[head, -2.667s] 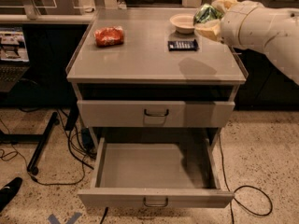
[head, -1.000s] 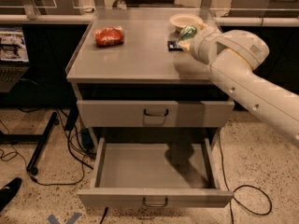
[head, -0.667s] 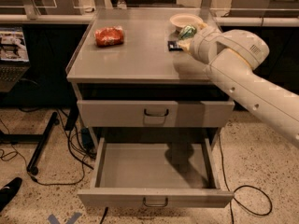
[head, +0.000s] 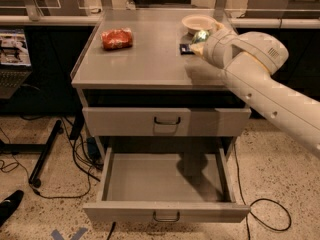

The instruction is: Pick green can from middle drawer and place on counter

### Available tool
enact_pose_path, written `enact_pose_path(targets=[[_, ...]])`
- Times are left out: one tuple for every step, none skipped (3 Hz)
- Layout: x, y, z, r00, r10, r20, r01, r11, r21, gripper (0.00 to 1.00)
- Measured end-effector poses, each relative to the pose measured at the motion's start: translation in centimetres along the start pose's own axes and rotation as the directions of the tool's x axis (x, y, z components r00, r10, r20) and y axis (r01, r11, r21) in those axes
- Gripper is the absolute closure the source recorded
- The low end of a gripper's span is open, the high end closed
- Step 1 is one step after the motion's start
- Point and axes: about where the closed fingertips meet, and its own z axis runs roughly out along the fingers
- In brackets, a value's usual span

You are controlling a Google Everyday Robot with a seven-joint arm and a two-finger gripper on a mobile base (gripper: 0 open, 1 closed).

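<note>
Single camera view: the robot's cream two-finger tool (head: pixel 196 48) sat over the right rear of the flat matte grey cabinet-top surface (head: pixel 145 59), mostly hidden behind the bulky white arm (head: pixel 260 84). The shiny green metal drink can (head: pixel 201 36) showed right at the tool, just in front of the shallow white bowl (head: pixel 197 22) and next to a small dark flat item (head: pixel 185 48). The tool was wide open and had no hold of the can; couldn't tell whether the can's base was already down. The wide shallow grey metal middle drawer (head: pixel 150 179) stood pulled out with nothing in it, the like upper drawer (head: pixel 167 121) was shut, and the red crinkly snack bag (head: pixel 117 38) lay well apart at rear left. My read: pick done, placement in hand. To do it well: keep the can upright, come straight down on bare grey, not on the dark item, and stay off the bowl rim. Let go only once the base is flat, since a light can tips easily. Then lift straight up before pulling back, so the arm doesn't sweep the can or bowl.
</note>
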Motion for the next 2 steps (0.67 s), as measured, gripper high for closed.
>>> enact_pose_path(targets=[[0.00, 0.00, 0.00, 1.000, 0.000, 0.000, 0.000, 1.0000, 0.000, 0.00], [0.00, 0.01, 0.00, 1.000, 0.000, 0.000, 0.000, 1.0000, 0.000, 0.00]])
